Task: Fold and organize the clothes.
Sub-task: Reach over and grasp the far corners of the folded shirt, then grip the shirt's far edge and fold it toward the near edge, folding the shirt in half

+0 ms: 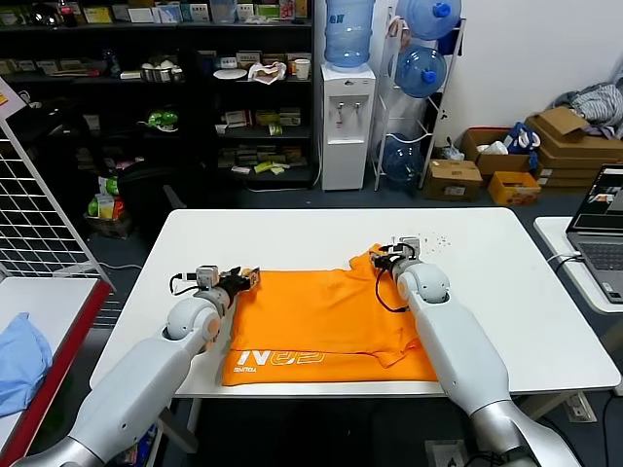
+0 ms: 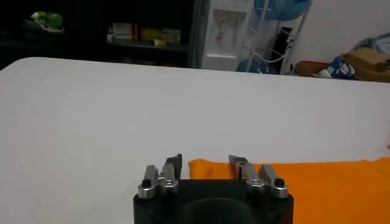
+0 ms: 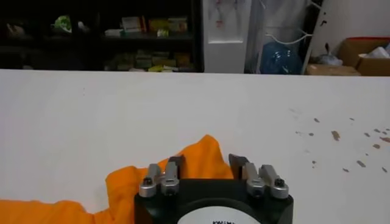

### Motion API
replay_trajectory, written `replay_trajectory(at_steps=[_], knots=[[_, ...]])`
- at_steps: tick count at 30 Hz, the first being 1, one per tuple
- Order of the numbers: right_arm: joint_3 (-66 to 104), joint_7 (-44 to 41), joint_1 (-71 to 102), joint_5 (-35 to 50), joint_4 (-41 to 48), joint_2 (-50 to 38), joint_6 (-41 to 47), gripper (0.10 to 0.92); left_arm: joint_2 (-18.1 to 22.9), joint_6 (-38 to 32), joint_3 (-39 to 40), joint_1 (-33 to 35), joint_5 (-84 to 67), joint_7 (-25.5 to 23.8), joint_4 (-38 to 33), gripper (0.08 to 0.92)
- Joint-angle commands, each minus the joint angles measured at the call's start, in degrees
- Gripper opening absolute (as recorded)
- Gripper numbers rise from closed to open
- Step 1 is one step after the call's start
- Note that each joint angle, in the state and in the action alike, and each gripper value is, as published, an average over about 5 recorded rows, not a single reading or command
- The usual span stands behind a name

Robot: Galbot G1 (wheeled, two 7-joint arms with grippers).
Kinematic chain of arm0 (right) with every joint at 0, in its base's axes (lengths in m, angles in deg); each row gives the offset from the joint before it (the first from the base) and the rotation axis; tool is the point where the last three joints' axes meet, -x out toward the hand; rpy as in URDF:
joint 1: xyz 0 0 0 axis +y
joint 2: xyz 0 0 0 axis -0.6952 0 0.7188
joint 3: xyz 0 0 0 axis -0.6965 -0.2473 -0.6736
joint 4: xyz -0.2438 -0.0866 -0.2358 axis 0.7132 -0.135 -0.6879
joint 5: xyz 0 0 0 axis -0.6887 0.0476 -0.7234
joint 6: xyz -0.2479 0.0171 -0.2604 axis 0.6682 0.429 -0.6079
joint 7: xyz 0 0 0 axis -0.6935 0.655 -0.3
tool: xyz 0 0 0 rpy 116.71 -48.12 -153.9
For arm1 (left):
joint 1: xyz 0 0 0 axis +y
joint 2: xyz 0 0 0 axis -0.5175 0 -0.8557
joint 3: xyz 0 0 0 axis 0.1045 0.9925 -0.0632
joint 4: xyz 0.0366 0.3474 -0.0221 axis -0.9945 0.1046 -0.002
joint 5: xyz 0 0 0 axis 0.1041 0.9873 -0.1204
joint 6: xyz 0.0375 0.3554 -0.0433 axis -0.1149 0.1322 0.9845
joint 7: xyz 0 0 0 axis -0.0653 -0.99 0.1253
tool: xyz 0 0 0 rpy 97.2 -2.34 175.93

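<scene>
At the far edge of the shirt (image 1: 326, 326), both grippers are down on the bench (image 1: 487, 282), one at each far corner. The left gripper (image 2: 205, 162) has its jaws apart with the orange corner lying between them; in its wrist view the fabric fills the gap but there's daylight on both sides, so I wouldn't call it a grip yet. The right gripper (image 3: 206, 162) sits over a bunched-up peak of cloth at the other far corner, jaws also apart around it, not pinched as far as I can see.

What could go wrong, my guess: the left side has only a thin sliver of hem between the jaws, so if they close a bit high they could nip just the edge and it slides out once the arm lifts. The right side has the opposite issue, it's a lumpy wad, so it might catch several layers or the sleeve too, and then the fold comes out crooked. If only one side holds, the shirt would get dragged diagonally instead of folding over clean.

The shirt itself is bright orange, soft-looking, lying in the middle of the bench near the front edge. It looks like it's already doubled over, with white lettering showing along the near strip, upside down from the head view. Left half is pretty flat, right half is wrinkled and humped near the gripper.
</scene>
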Motion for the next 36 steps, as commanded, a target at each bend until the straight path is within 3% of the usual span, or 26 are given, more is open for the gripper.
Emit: replay_trajectory(at_steps=[1,10,16,36], knots=[[-0.4,-0.9,0.2,-0.2,-0.5,0.0,-0.4,0.390,0.0,0.2,0.4,0.3,-0.1,0.1,-0.5,0.522],[-0.8,-1.2,1.7,0.0,-4.4,-0.8,-4.2,0.146,0.2,0.1,0.3,0.4,0.4,0.4,-1.1,0.262],[-0.6,0.0,3.4,1.7,-8.6,-2.1,-5.5,0.123,-0.4,-0.4,-1.2,1.5,1.0,0.7,-3.7,0.104],[4.8,8.4,22.1,10.4,-36.2,-10.5,3.9,0.123,-8.9,-0.5,-7.9,16.2,1.1,5.1,-29.0,0.097]])
